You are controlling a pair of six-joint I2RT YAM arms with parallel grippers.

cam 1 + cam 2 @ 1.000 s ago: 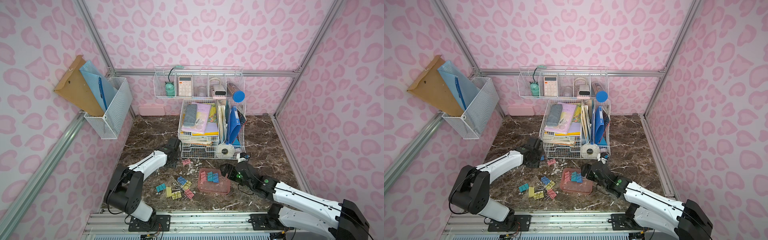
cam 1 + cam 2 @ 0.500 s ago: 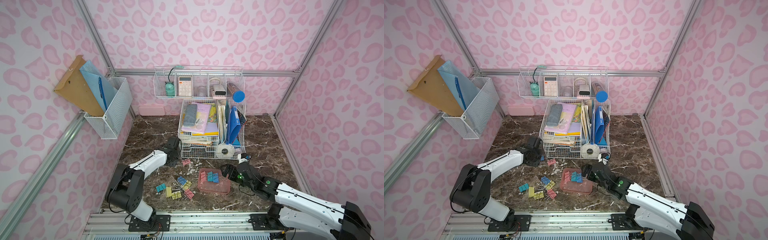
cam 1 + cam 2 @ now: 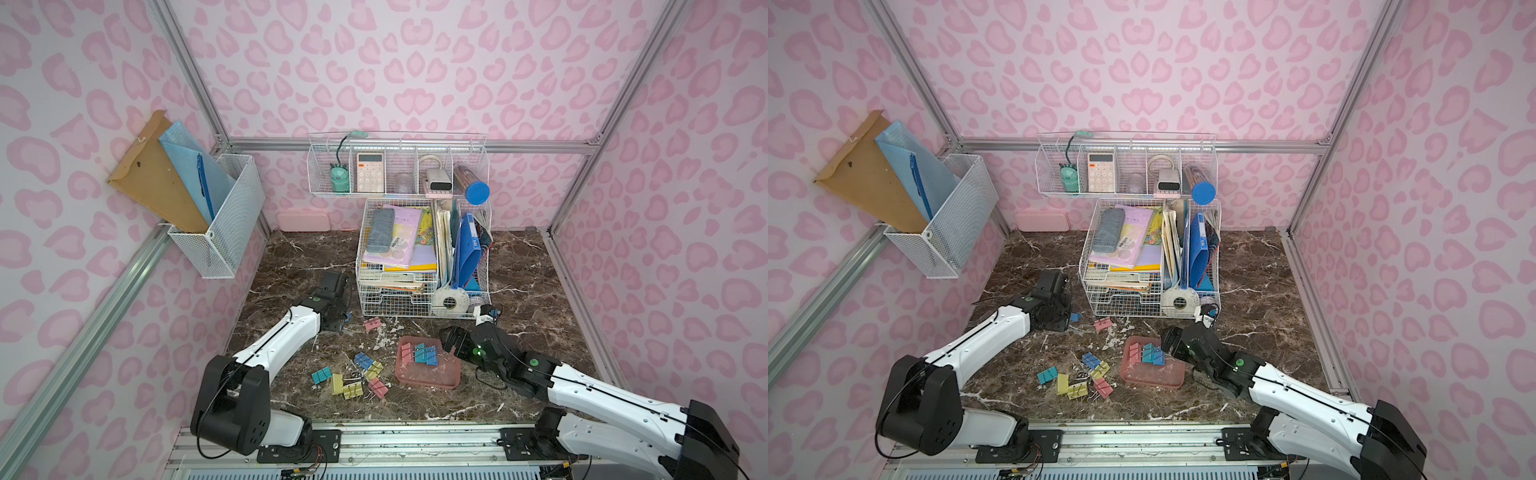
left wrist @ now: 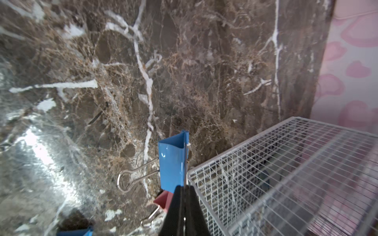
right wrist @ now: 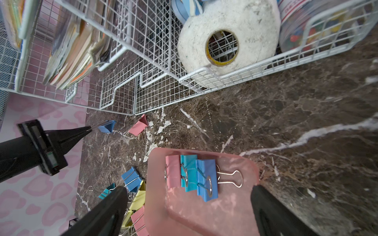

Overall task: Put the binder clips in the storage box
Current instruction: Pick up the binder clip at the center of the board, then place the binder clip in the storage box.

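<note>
The left fingers [image 4: 182,202] are pressed together on one silver wire handle of a blue binder clip [image 4: 172,161]. The clip's body juts out past their tips, just beside the corner of the white wire rack [image 4: 276,167]. That clip hangs above the brown marble desk [image 4: 184,61]. A pink clip [image 3: 372,323] lies on the desk just beyond these fingertips, on the side toward the storage box [image 5: 204,214].

Between the two sets of fingers a loose heap of clips [image 3: 353,390] lies on the desk, in teal, blue, yellow and pink.

The storage box sits just beside the heap, under the right fingers [image 3: 452,341]. These stand wide apart and hold nothing. In the right wrist view one finger hangs over the heap outside the box and the other is by the box's opposite edge, so the box spans the gap between them. Ahead of their tips, inside the box, a pink one [image 5: 172,171], a teal one [image 5: 189,173] and a blue one [image 5: 206,179] lie side by side, touching.

Farther ahead of the right fingers, in the rack's lowest tier, stands a grubby white tape roll [image 5: 227,40]. Next to it is a clear jar [image 5: 319,24] whose label carries red print, too blurred to read.
</note>
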